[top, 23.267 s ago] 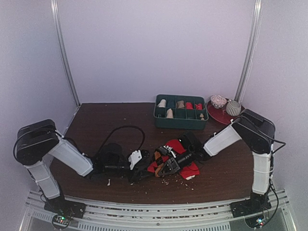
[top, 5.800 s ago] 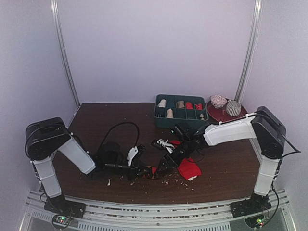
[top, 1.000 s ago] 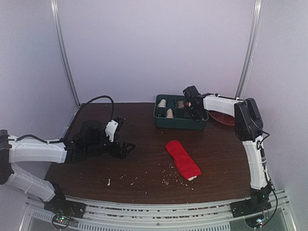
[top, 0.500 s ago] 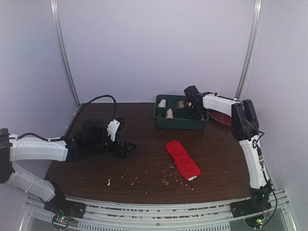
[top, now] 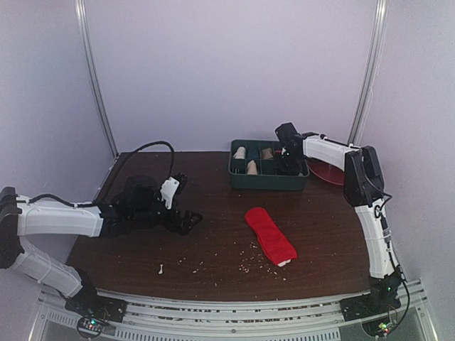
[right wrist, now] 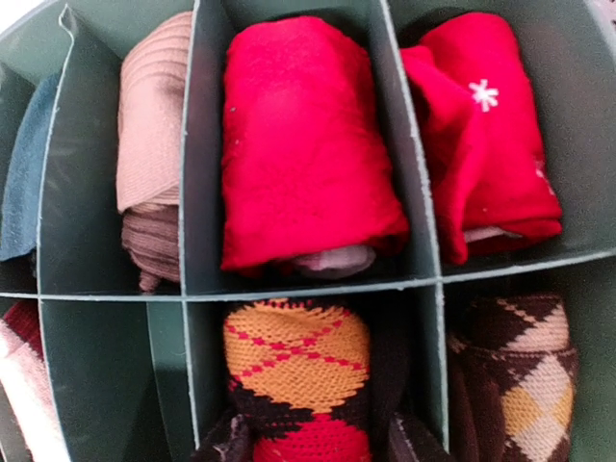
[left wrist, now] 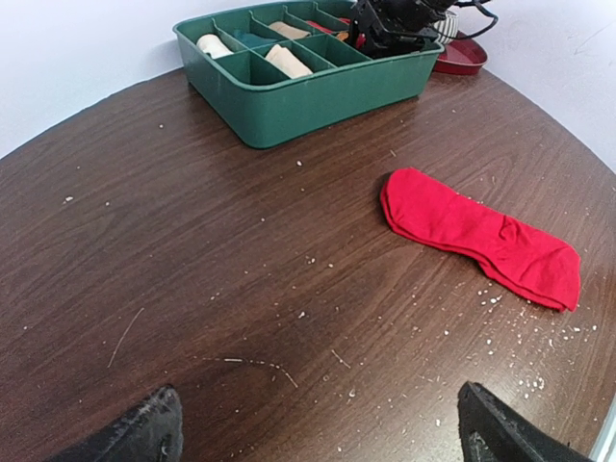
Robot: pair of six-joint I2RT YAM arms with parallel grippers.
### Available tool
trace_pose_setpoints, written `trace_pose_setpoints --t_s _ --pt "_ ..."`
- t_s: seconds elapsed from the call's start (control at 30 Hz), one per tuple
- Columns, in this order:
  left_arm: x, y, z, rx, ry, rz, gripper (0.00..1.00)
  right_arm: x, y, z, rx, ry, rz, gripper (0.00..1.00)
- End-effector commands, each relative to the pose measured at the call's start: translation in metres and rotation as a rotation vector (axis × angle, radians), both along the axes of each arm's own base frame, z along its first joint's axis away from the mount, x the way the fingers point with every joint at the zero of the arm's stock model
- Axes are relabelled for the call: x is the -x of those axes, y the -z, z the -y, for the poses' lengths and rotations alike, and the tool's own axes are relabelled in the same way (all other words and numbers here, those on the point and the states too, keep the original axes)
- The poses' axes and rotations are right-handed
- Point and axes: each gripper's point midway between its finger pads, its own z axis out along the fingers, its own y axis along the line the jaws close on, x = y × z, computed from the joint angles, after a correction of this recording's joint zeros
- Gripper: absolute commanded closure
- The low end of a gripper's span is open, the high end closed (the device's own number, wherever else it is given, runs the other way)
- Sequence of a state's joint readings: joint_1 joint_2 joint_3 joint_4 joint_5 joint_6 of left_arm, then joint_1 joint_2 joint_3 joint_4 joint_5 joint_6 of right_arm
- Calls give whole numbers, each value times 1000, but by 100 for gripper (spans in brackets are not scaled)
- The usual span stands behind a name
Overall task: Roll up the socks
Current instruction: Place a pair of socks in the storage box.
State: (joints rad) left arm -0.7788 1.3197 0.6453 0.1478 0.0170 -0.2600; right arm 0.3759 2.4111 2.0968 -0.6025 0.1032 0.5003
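The plain red sock (top: 270,236) lies flat on the brown table, its whitish tip toward the near edge; it also shows in the left wrist view (left wrist: 478,234). The orange argyle sock (right wrist: 298,375) is rolled and stands in a front compartment of the green tray (right wrist: 289,289). My right gripper (right wrist: 318,448) is over that compartment with a finger on each side of the roll, closed on it. In the top view the right gripper (top: 288,160) hides that sock. My left gripper (left wrist: 322,433) is open and empty, low over the table left of the red sock (top: 186,220).
The green tray (top: 267,182) stands at the back centre and holds other rolls: two red (right wrist: 298,144), a beige one (right wrist: 149,135), a brown argyle one (right wrist: 510,375). A red plate (top: 328,172) is to its right. Crumbs (top: 249,266) dot the near table.
My left gripper has crept slightly to the right, toward the red sock. My right gripper has shifted a little over the tray. The red sock has not moved.
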Motion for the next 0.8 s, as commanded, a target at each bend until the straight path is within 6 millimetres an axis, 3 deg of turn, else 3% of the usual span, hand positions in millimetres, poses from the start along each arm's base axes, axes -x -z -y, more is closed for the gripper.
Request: trace_pose_setpoints --t_s 0.0,0.27,0.57,0.77 --pt "-4 -13 8 30 29 27 2 4 -15 24 28 29 -12 58" --pt "-3 -5 11 15 41 6 2 7 -38 25 26 15 30 56" --pt "-2 -3 9 11 41 2 2 7 -35 21 16 -13 22 55" --pt "-2 -3 11 13 46 2 2 5 -57 24 17 -3 67 51"
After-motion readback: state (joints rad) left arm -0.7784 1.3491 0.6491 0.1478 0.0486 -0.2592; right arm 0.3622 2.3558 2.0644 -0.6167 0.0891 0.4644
